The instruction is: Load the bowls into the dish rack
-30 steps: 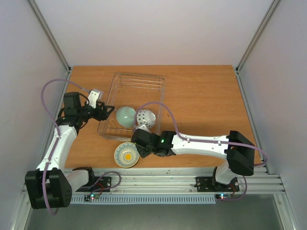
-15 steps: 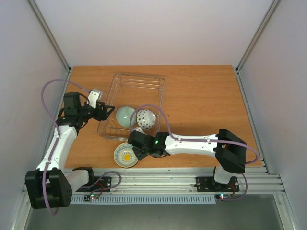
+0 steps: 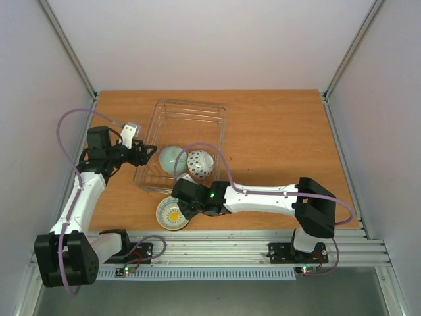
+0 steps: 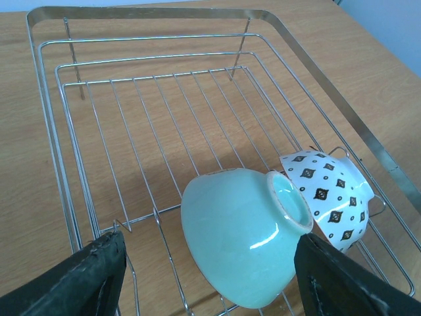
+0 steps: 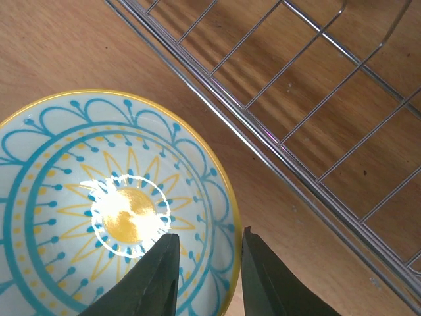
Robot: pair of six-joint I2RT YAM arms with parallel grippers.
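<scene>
The dish rack (image 3: 191,103) is a silver wire basket at the table's centre left. A mint green bowl (image 3: 170,158) and a white dark-speckled bowl (image 3: 200,164) lie tipped on their sides at its near end. My left gripper (image 3: 150,153) is open just left of the mint bowl (image 4: 240,234), high above the table, not touching. A cream-yellow bowl (image 3: 172,214) with a teal-yellow inside stands upright on the table before the rack. My right gripper (image 5: 210,270) is open over the bowl's right rim (image 5: 227,197), one finger inside, one outside.
The rack's near rail (image 5: 276,158) runs close beside the yellow bowl and my right fingers. The speckled bowl (image 4: 329,194) leans against the mint bowl. The rack's far half (image 4: 151,85) holds only wire prongs. Grey walls enclose the wooden table (image 3: 283,131).
My right arm has reached further left and down, bringing its gripper onto the yellow bowl's right rim. The left arm and both bowls in the rack have not moved.
</scene>
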